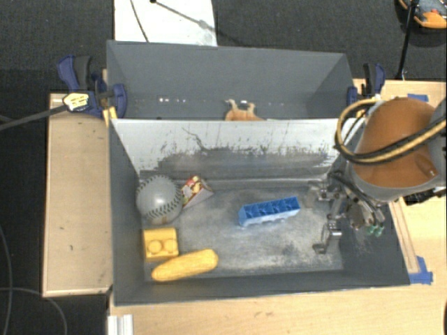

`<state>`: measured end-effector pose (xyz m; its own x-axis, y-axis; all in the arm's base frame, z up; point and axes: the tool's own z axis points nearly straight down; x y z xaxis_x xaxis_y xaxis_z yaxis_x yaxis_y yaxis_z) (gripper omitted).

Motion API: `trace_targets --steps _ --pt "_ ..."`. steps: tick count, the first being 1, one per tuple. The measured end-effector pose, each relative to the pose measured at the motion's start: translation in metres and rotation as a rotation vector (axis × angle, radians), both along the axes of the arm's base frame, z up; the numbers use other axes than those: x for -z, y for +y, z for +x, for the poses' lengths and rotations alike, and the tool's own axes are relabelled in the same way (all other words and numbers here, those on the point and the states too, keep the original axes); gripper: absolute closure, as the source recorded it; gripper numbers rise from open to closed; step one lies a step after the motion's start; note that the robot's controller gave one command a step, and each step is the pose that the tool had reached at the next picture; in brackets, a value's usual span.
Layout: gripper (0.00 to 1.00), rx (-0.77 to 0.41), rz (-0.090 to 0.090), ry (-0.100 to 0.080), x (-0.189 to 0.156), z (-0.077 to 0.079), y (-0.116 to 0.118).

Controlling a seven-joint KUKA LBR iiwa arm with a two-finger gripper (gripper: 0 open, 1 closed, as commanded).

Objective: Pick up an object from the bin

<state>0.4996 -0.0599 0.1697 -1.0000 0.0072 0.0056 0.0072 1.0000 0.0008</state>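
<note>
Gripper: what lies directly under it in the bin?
Bare grey bin floor shows around the gripper, at the bin's right end. The nearest thing, a long blue brick, lies apart to its left. The floor beneath the orange wrist cover is hidden.

Greys, yellows and one blue in the bin

The bin (230,152) is plain grey, its floor scuffed with pale streaks; the ball (159,199) is grey with dark stitch lines; the studded brick (160,243) and the long knobbly piece (184,265) are yellow; the ridged block (269,211) is bright blue; the small wrapper (195,187) mixes red, white and tan; the wrist cover (398,145) is orange; the claw (327,245) is dull silver.
</note>
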Motion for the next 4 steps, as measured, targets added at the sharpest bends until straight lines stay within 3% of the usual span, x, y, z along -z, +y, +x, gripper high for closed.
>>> trace_targets --steps 1,2,3,4 --pt "0.00 -0.002 -0.001 -0.008 -0.004 0.002 0.000" --pt "0.00 -0.043 -0.002 -0.013 0.029 0.031 0.044" --pt "0.00 -0.072 0.001 -0.002 0.028 0.039 0.070" --pt "0.00 -0.080 0.000 -0.013 0.020 0.048 0.074"
